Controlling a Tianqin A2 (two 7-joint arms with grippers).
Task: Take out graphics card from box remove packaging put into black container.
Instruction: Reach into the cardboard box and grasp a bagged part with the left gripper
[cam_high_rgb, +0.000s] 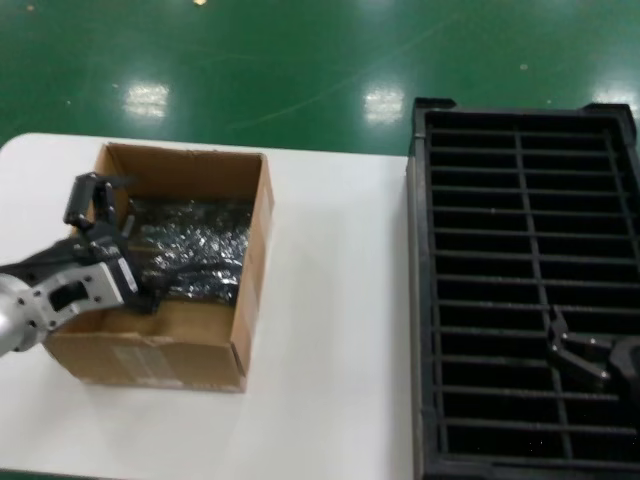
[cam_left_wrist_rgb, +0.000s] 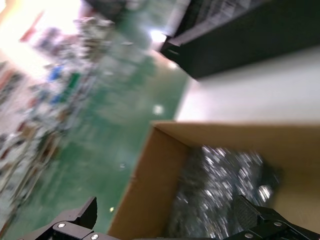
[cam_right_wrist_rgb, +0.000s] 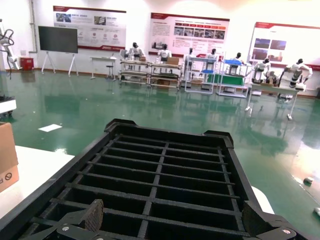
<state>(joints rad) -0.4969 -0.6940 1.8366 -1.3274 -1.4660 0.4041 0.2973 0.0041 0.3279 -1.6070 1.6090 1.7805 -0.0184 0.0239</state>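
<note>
My left end effector (cam_high_rgb: 100, 205) hangs spread over the box (cam_high_rgb: 247, 262) — bagged packaging (cam_high_rgb: 195, 245) inside; my right end effector (cam_high_rgb: 570, 345) — spread above the black container (cam_high_rgb: 420, 300).

Glossy green floor (cam_right_wrist_rgb: 100, 107) catching ceiling-light glare, white table (cam_high_rgb: 330, 300) up front, white back wall (cam_right_wrist_rgb: 140, 30) hung with red-headed posters (cam_right_wrist_rgb: 187, 27), a dark screen on a stand (cam_right_wrist_rgb: 58, 40), workbenches (cam_right_wrist_rgb: 150, 70) beyond.
</note>
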